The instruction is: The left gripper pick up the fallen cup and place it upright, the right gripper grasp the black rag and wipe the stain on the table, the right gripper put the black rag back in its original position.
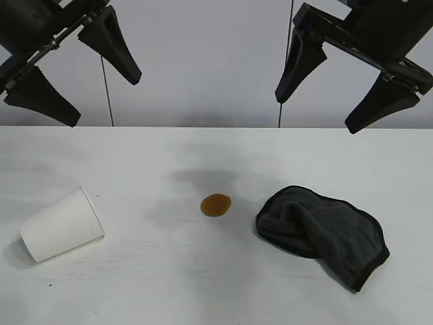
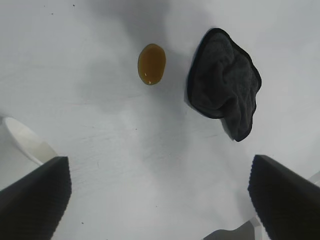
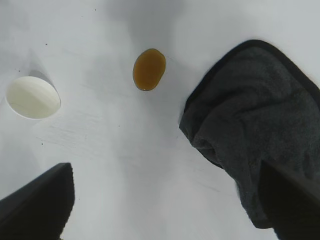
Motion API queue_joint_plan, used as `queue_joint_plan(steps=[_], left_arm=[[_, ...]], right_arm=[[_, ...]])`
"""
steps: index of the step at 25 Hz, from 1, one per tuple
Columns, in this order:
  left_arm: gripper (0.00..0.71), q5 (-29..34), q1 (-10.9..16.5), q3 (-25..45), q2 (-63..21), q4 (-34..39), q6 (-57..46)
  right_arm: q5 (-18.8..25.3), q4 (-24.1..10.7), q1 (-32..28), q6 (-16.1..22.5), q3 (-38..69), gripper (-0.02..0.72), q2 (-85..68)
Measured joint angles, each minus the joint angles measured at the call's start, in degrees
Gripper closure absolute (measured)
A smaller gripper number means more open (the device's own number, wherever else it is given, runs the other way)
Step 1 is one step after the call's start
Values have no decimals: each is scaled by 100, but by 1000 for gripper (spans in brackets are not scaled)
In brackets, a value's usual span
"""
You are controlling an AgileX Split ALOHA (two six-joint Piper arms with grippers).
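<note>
The fallen cup [image 1: 61, 225] is seen lying on its side at the desk's [image 1: 203, 284] left, with the stain [image 1: 216, 204] between it and the crumpled black rag [image 1: 323, 233]. The left gripper [image 1: 74, 71] and right gripper [image 1: 331, 95] are held high above the desk, fingers spread wide and holding nothing.

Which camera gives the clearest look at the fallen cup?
The exterior view: the fallen cup lies whole on its side, left of the stain. The right wrist view shows it end-on, as a white disc; the left wrist view catches only an edge.
</note>
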Motion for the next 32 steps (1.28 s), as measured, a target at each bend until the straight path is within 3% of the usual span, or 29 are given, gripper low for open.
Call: queue_joint_plan(steps=[23,30,32], left_arm=[[17,-13,0,0,0,21,0],[17,431,0,0,0,821,30],[17,814,0,0,0,1097,508]], right_arm=[[-80,0,0,0,0,9,0],[-80,0,0,0,0,9,0],[-80,0,0,0,0,9,0]])
